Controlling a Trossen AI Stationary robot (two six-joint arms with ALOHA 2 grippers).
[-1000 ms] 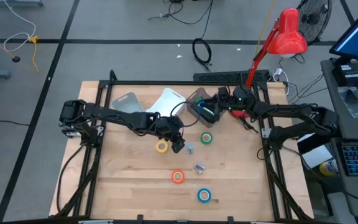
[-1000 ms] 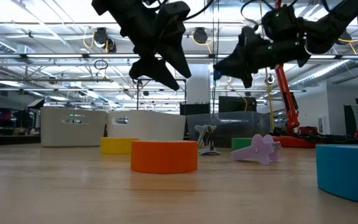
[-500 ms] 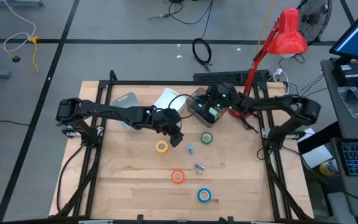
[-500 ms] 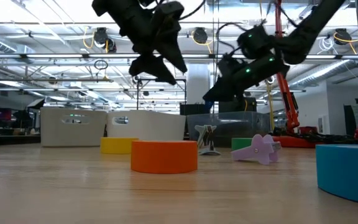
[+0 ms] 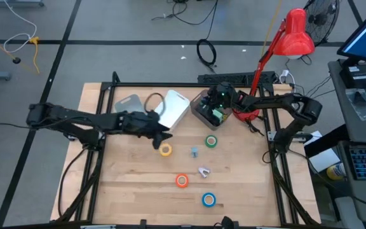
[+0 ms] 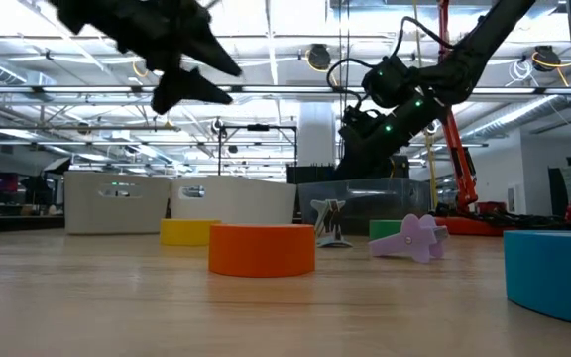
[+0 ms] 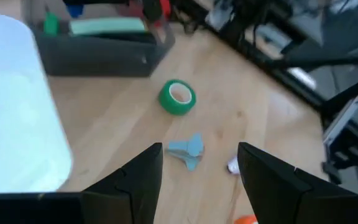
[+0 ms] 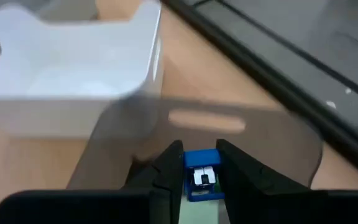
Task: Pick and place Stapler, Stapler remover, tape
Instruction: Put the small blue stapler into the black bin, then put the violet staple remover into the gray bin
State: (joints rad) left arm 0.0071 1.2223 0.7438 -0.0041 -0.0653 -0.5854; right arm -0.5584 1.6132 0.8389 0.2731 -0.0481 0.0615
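Observation:
My right gripper (image 8: 201, 163) hangs over the dark bin (image 5: 202, 113) at the table's far right, shut on a small blue stapler (image 8: 202, 175). My left gripper (image 7: 197, 180) stands open above the table beside the white bin (image 5: 174, 108), with nothing between its fingers. The yellow tape (image 5: 165, 150), green tape (image 5: 211, 142), orange tape (image 5: 182, 180) and blue tape (image 5: 208, 200) lie flat on the wood. A pale blue stapler remover (image 7: 188, 151) and a purple one (image 6: 412, 238) lie between them. My right gripper pinches the blue stapler's two sides (image 8: 191, 177) between its two fingers. The fingers slant down from the table's right side. The stapler sits inside the dark bin's rim, above something green; whether it rests on that, I cannot tell.
A grey bin (image 5: 129, 105) stands left of the white bin at the far edge. A red desk lamp (image 5: 294, 35) rises behind the table's far right corner. Black frame rails run along the table's left and right edges.
My left gripper has drawn back toward the table's left edge, tipping closer to level and staying open. My right gripper has sunk toward the dark bin and tipped downward, mostly in the first half second.

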